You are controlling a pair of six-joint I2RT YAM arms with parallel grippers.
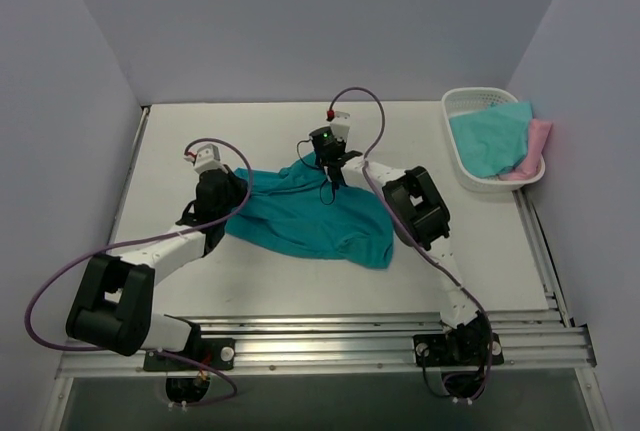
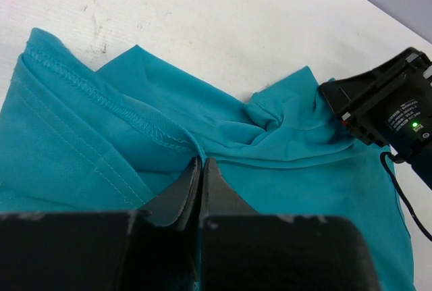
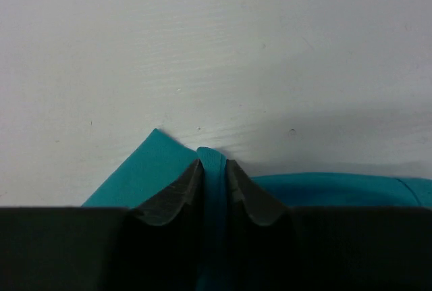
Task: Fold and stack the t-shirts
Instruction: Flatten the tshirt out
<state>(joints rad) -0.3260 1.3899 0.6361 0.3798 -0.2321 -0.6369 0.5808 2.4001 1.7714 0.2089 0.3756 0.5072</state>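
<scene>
Left gripper point(image 2: 202, 165) clamps the tee point(image 1: 310, 216) at its nine o'clock edge, right gripper point(image 3: 214, 167) pinches twelve o'clock. Best lift both evenly, keeping it taut.

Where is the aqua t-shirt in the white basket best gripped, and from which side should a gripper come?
Pinch the aqua t-shirt on its exposed middle, coming straight down from above. The white basket has walls that block a sideways approach, and the pink t-shirt lies along its right edge, so a central pinch probably lifts the aqua one alone.
</scene>
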